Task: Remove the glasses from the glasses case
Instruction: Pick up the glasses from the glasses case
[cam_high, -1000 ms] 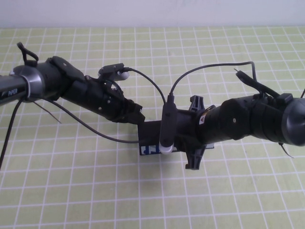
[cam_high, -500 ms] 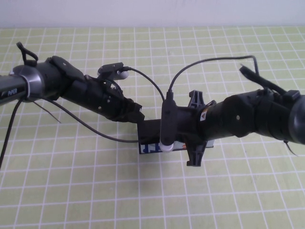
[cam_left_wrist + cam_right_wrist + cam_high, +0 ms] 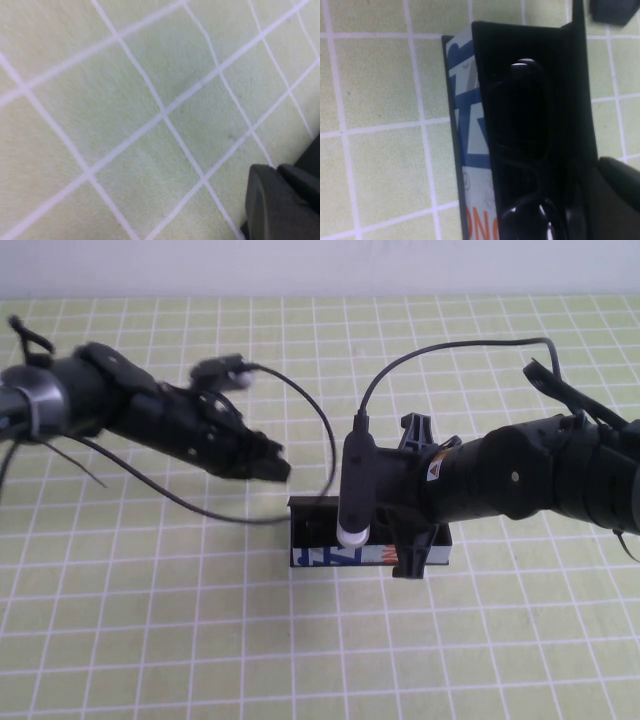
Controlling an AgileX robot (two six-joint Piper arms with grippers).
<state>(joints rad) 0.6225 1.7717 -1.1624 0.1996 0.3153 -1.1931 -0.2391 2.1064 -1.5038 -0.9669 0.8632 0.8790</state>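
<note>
The glasses case (image 3: 330, 556) is seen open near the table's centre, with the glasses (image 3: 520, 150) lying lengthwise inside, left to right. Directly above it the right gripper (image 3: 412, 498) is almost shut. Farther left, the left gripper (image 3: 272, 468) is raised clear; it is shut.

The left gripper (image 3: 272, 468) hangs above the mat at centre-left on its outstretched arm. The right gripper (image 3: 408, 530) reaches in from the right, pointing down.
</note>
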